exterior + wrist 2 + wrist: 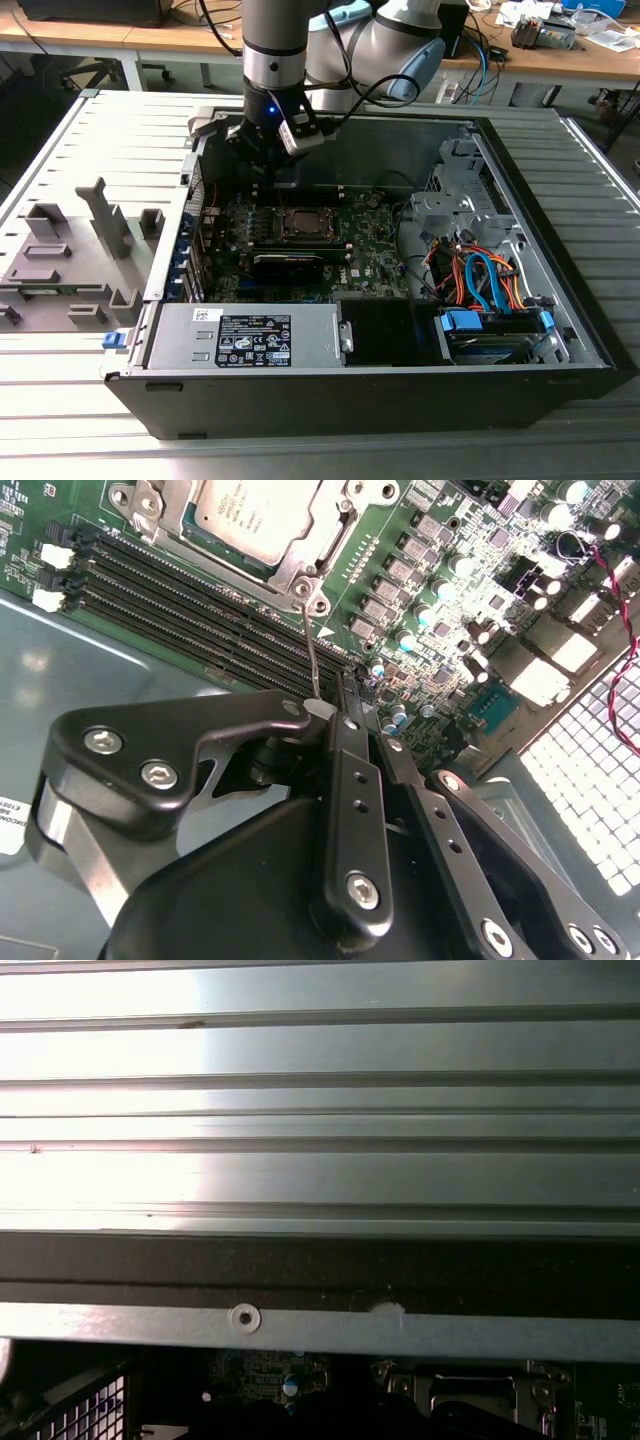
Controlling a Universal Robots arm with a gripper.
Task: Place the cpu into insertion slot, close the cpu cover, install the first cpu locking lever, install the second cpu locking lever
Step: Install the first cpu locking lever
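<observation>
Where seated, cpu (pixel 252 512) under cpu cover (pixel 318 542)

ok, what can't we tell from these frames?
- Exterior view: whether the cpu cover is latched; too small.
- Second wrist view: the cpu is cut off by the frame edge; where the thin lever ends is hidden behind the end effector.
- First wrist view: the socket, largely hidden behind the case wall.

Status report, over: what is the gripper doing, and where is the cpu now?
Gripper shut on thin locking lever beside the socket. Cpu seated in slot, cpu cover closed around it. Nothing in the way.
</observation>
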